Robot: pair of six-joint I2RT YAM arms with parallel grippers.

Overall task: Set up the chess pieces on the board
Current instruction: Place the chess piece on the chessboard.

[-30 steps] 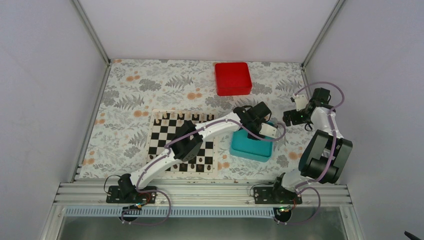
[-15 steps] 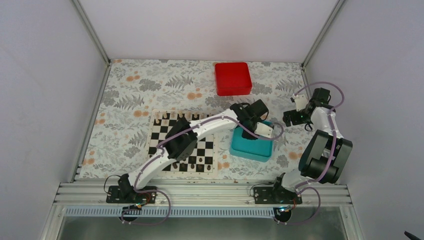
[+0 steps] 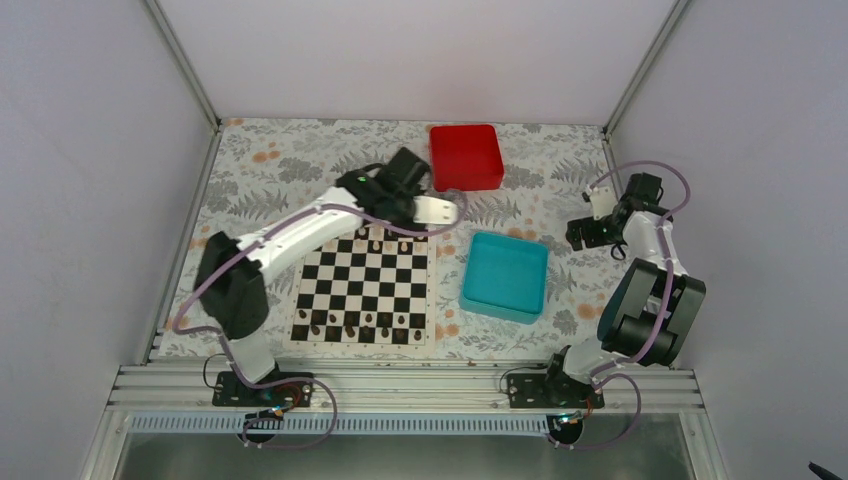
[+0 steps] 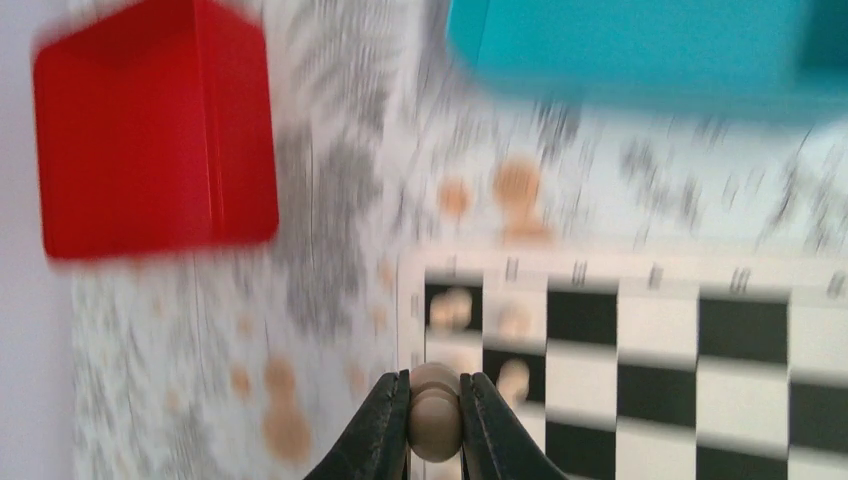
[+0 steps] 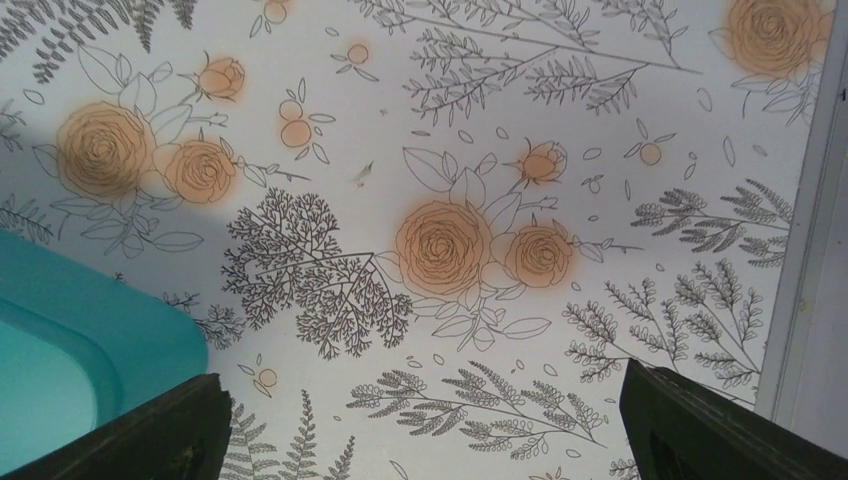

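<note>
The board (image 3: 370, 285) lies left of centre on the floral cloth. A few pale chess pieces (image 3: 376, 244) stand along its far edge, and dark ones line its near rows. My left gripper (image 3: 395, 220) hangs over the board's far right corner, shut on a pale round-headed chess piece (image 4: 435, 425). In the blurred left wrist view that piece sits between the black fingers (image 4: 385, 420), with the board (image 4: 700, 330) and three pale pieces (image 4: 450, 310) beyond. My right gripper (image 3: 582, 236) is at the right, open wide (image 5: 430, 430) over bare cloth.
A red box (image 3: 466, 156) sits at the far middle, just right of the left wrist, and shows large in the left wrist view (image 4: 140, 140). A teal tray (image 3: 505, 275) lies right of the board; its corner (image 5: 60, 340) is beside the right gripper.
The left arm has swung from over the teal tray leftward and farther back to the board's far right corner, carrying the pale piece. The right arm has not moved.
</note>
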